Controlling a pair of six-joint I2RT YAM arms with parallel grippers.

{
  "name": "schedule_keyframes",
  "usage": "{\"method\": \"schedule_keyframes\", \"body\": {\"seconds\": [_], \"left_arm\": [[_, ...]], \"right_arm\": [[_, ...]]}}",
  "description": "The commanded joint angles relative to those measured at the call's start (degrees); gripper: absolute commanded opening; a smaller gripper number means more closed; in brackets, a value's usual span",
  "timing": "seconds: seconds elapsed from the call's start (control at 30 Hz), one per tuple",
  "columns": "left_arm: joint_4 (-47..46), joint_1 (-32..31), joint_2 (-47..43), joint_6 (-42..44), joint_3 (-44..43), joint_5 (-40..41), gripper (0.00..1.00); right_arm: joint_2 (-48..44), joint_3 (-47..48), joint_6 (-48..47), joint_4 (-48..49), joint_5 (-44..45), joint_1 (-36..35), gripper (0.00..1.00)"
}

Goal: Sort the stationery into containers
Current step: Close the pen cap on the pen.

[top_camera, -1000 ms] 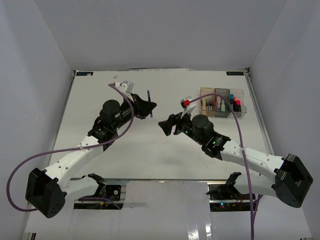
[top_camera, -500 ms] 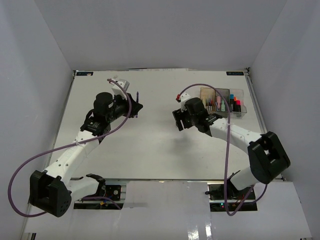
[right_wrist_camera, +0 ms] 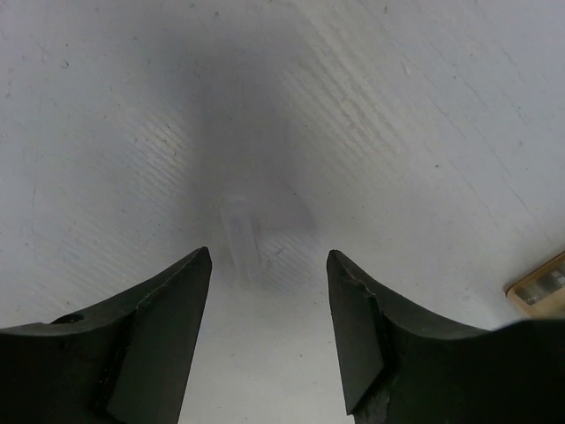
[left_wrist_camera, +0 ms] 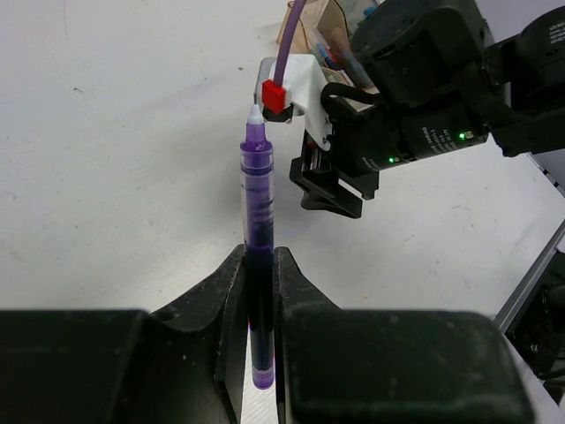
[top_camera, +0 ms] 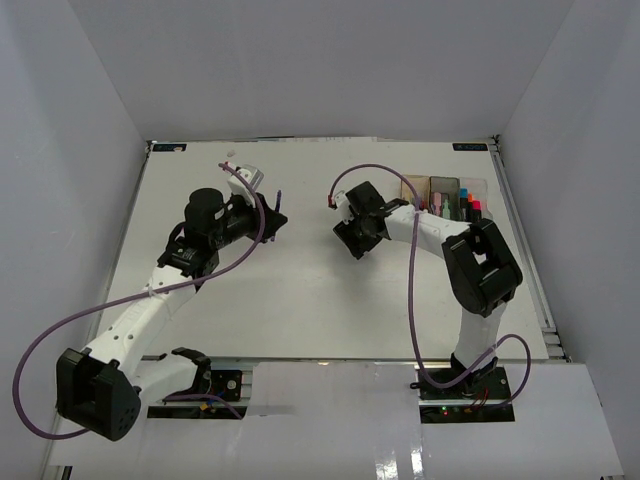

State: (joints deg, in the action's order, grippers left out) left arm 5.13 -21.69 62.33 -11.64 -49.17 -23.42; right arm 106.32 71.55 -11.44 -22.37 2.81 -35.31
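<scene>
– Two arms in the top view; what do they hold?
– One thing between them. The left gripper [top_camera: 270, 215] is clamped on a thin purple pen [top_camera: 277, 200], up off the white table [top_camera: 300, 310] at left of centre. The right gripper [top_camera: 350, 242] hangs low near mid-table, well apart from the pen; its jaws are too small here to judge.
– And the bins [top_camera: 414, 186]?
– Three in a row at the far right, with stationery [top_camera: 468, 208] standing in them. The right arm's white link and purple cable [top_camera: 372, 168] cross in front of the amber one.
– Left wrist view?
– Both fingers pinch the pen near its rear end, with its pale tip pointing away. Beyond the tip stands the right wrist, black with green lights and a red block [left_wrist_camera: 274, 94]. That wrist blocks most of the bins behind it.
– Right wrist view?
– Jaws stand fairly wide with nothing between them, just above the table. A small clear piece [right_wrist_camera: 240, 231] lies on the table just past the tips, too blurred to name. An amber corner shows at the right edge.
</scene>
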Motion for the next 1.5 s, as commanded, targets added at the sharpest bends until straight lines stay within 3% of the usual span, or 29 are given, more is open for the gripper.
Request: {"method": "schedule_keyframes", "body": {"seconds": [0.0, 0.6, 0.7, 0.83, 1.07, 1.17, 1.47], "left_arm": [[-0.56, 0.07, -2.47, 1.35, 0.48, -1.01, 0.0], [-1.26, 0.07, -2.38, 1.97, 0.83, -2.69, 0.0], [-1.17, 0.07, -2.21, 2.23, 0.83, -2.6, 0.0], [-1.43, 0.07, -2.56, 2.23, 1.0, -3.91, 0.0], [-2.75, 0.07, -3.79, 2.41, 1.44, -7.07, 0.0], [-4.15, 0.07, -5.19, 2.15, 2.14, -9.01, 0.0], [-14.95, 0.07, -6.25, -5.04, 6.27, -19.01, 0.0]], "right_arm": [[1.51, 3.42, -2.44, -4.08, -1.23, 0.15, 0.61], [7.4, 7.2, -2.97, -5.31, -3.69, -0.73, 0.49], [7.76, 7.46, -2.71, -5.84, -2.99, -0.99, 0.43], [6.18, 7.29, -2.27, -6.46, -0.79, -1.51, 0.22], [-3.9, 7.46, 0.36, -6.11, -1.84, -3.18, 0.08], [-10.57, 7.47, 2.91, -3.22, -4.8, -4.15, 0.08], [-28.87, -1.14, 14.07, 27.09, -12.12, -5.3, 0.08]]}}
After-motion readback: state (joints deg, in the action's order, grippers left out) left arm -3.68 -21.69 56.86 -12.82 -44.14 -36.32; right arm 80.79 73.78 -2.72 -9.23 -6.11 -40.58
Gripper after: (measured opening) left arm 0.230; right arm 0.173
